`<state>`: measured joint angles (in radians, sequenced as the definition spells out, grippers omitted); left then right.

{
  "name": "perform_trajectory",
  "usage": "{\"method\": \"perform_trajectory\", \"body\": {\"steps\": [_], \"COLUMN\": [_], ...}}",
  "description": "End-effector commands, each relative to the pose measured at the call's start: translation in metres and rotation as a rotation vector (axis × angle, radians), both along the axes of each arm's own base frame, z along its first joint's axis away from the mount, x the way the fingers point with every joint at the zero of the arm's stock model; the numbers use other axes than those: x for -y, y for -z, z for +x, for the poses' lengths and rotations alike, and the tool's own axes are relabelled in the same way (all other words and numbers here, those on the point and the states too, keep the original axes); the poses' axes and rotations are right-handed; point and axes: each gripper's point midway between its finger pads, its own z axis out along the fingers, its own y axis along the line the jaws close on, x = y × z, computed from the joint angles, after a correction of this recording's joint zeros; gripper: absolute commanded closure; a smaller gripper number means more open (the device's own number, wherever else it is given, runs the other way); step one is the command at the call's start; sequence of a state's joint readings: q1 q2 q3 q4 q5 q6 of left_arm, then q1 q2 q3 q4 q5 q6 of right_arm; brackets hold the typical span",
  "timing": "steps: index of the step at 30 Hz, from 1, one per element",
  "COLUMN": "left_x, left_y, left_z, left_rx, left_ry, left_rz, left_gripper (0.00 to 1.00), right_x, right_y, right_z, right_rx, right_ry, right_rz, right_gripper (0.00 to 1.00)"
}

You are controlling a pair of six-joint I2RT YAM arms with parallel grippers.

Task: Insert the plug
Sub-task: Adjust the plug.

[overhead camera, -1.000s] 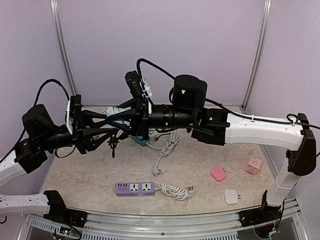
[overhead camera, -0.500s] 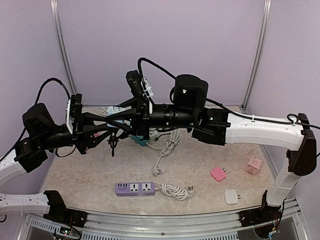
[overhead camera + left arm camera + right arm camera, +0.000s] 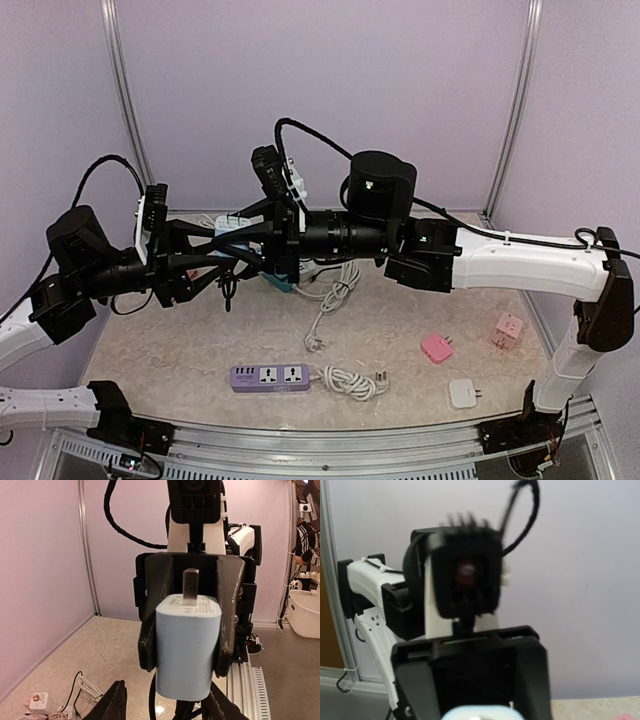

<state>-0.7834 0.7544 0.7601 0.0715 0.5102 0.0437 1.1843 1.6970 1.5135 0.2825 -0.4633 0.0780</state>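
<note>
The blue plug (image 3: 187, 650) is gripped by the right pincer (image 3: 185, 667), its two dark fingers (image 3: 152, 615) clamped on the plug's flanks. A single metal prong (image 3: 190, 585) is seen rising from the plug's top edge between those fingers (a second one cannot be made out).

Of the left pincer (image 3: 167, 707), only two tips are shown, cut off by the bottom edge of the left wrist view. They are spread wider than the plug, one on each side of its lower end, and whether either touches it cannot be judged.

In the right wrist view only a rounded pale-blue edge of the plug (image 3: 482, 712) is caught at the bottom, and the wrist opposite is blurred.

From above, the plug is held in the air beyond the purple power strip (image 3: 270, 377) and a little to its left, well apart from it, and is largely hidden among the black fingers. The strip lies on the table (image 3: 180, 350), its coiled cord (image 3: 350, 381) at its right end. To the right of the strip a pink adapter (image 3: 437, 348) and a white adapter (image 3: 462, 392) are seen. Beyond the strip a teal object (image 3: 280, 283) is half covered by the arms and cannot be identified.
</note>
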Motion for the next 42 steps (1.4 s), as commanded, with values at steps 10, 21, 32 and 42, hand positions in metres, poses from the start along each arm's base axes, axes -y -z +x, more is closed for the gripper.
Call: {"method": "perform_trajectory", "body": {"steps": [10, 21, 32, 42], "left_x": [0.0, 0.009, 0.009, 0.012], "left_y": [-0.037, -0.024, -0.011, -0.029], "left_z": [-0.02, -0.01, -0.01, -0.015], "left_rx": [-0.039, -0.087, 0.024, 0.064], "left_ry": [0.166, 0.137, 0.138, 0.134], "left_rz": [-0.113, -0.068, 0.014, -0.032], "left_gripper": [0.31, 0.41, 0.43, 0.52], "right_x": [0.016, 0.019, 0.023, 0.02], "right_y": [-0.011, -0.022, -0.025, -0.018], "right_z": [-0.01, -0.014, -0.015, -0.013], "right_rx": [0.042, 0.038, 0.045, 0.039], "right_ry": [-0.002, -0.021, -0.016, -0.011], "right_rz": [0.038, 0.066, 0.067, 0.047], "right_gripper": [1.0, 1.0, 1.0, 1.0]}}
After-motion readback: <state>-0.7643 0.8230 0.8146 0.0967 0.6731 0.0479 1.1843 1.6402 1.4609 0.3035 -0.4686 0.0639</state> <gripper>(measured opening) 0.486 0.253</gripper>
